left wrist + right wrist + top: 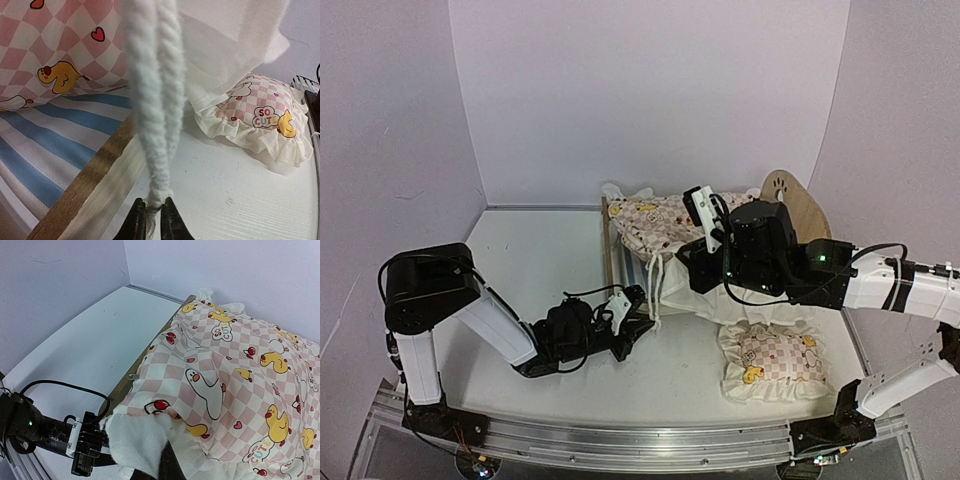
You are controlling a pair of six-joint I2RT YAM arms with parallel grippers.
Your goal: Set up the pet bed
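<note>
The pet bed (790,195) stands at the back middle, its paw-print headboard on the right. Its striped base (55,135) and wooden side rail (85,185) show in the left wrist view. The frilled duck-print quilt (655,222) lies over the bed and shows in the right wrist view (235,365). My left gripper (632,312) sits low by the bed's near side. In its own view the left gripper (152,222) is shut on the end of the quilt's twisted white cord (150,100). My right gripper (692,272) is shut on the quilt's near edge, white underside folded over its finger (172,465).
The matching frilled pillow (775,360) lies on the table at the front right, also in the left wrist view (260,117). Pale lavender walls enclose the table on the left, back and right. My left arm shows in the right wrist view (60,435).
</note>
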